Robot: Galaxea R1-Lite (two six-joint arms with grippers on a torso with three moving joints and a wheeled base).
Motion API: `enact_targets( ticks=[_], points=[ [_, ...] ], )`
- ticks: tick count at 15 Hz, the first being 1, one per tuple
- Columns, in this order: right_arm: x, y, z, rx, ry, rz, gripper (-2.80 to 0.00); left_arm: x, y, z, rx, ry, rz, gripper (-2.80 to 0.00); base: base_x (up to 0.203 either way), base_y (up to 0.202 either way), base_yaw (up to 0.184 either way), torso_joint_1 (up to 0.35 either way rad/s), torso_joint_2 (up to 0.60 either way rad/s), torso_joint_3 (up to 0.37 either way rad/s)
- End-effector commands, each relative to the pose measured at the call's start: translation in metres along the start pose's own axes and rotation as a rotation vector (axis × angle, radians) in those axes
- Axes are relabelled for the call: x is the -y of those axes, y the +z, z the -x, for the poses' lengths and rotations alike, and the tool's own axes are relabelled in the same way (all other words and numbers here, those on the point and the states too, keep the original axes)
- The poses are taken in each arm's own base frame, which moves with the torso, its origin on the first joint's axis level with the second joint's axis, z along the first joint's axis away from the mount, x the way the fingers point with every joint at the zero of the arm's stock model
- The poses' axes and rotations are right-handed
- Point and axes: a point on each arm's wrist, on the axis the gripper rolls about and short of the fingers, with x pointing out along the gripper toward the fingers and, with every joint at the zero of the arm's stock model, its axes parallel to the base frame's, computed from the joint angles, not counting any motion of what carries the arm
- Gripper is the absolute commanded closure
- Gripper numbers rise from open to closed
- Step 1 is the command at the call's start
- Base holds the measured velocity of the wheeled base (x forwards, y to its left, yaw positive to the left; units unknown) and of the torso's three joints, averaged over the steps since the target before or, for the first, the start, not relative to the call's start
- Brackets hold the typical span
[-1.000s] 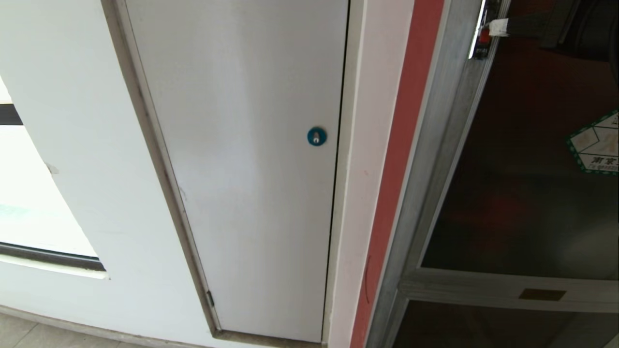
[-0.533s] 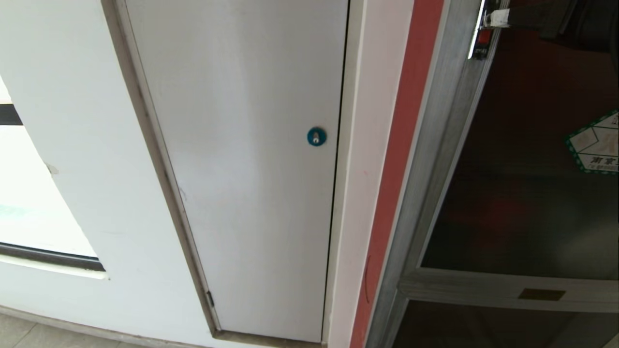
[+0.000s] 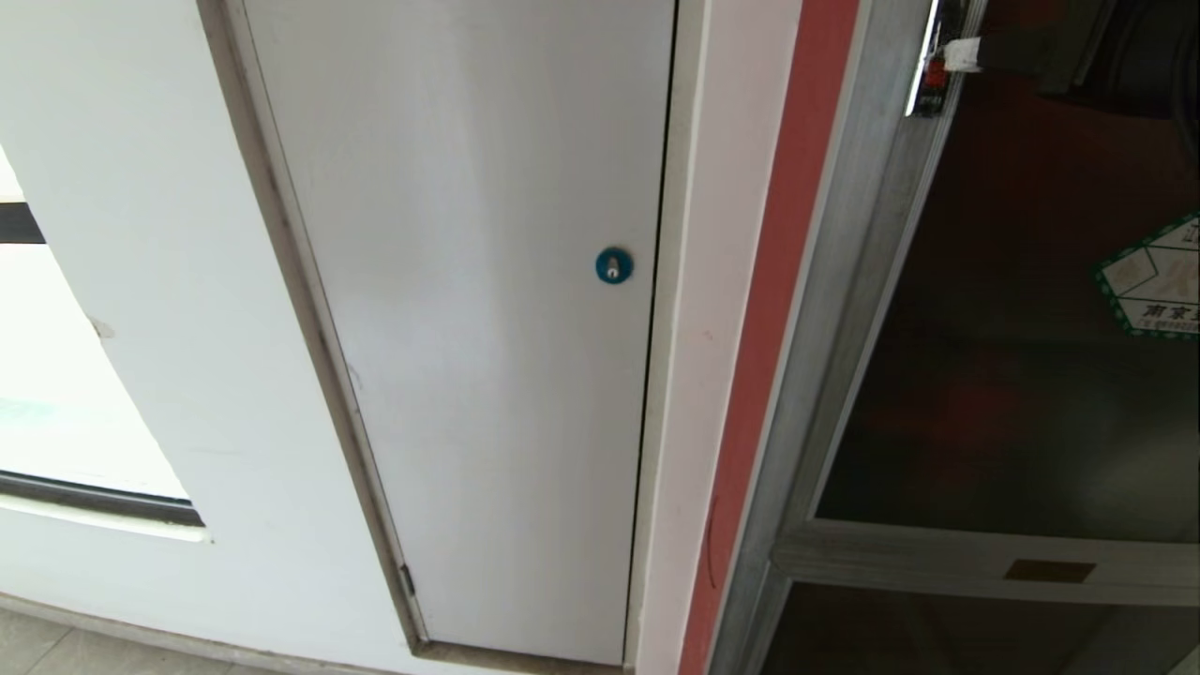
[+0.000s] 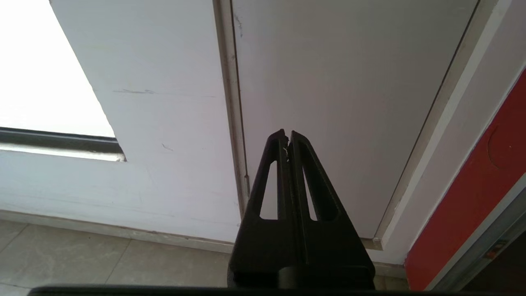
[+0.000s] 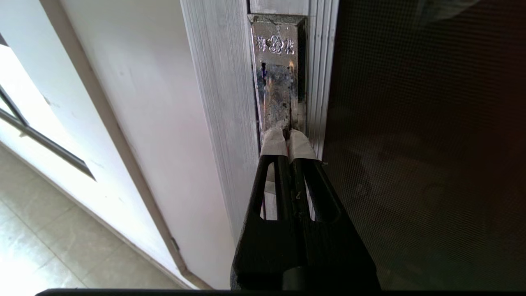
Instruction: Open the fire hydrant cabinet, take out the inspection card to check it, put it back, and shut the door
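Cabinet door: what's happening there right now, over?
Right gripper shut, taped tips at the chrome latch plate on the door. Door looks shut. Left gripper shut, idle by the white panel. Nothing in the way.

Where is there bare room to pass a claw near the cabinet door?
Free: the dark glass between the sticker and the crossbar; also the white door left of its blue lock. Crowded: the metal latch on the door edge, where the shut right claw sits at it.
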Motion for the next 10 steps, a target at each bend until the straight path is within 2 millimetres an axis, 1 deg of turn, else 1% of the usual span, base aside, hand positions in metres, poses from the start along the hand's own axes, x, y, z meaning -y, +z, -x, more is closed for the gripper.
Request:
enact_targets(
  ticks=[1,4,10],
  points=[
    [0.0005,-0.0019,-0.002,-0.007,-0.001,-0.002,0.0,0.0,-0.0016,-0.0004,-0.005,0.001,0.0,0.0,0.0,0.0,0.0,0.0,0.0,0.0],
    [0.0004,0.0003,-0.0017,0.003,-0.009,0.0,0.0,0.0,-0.0016,-0.0004,-0.005,0.001,-0.001,0.0,0.0,0.0,0.0,0.0,0.0,0.0],
    [0.0031,-0.0015,-0.0104,-0.003,-0.03,0.006,0.0,0.0,-0.0016,-0.0004,-0.005,0.001,-0.001,0.0,0.0,0.0,0.0,0.0,0.0,0.0]
  ],
)
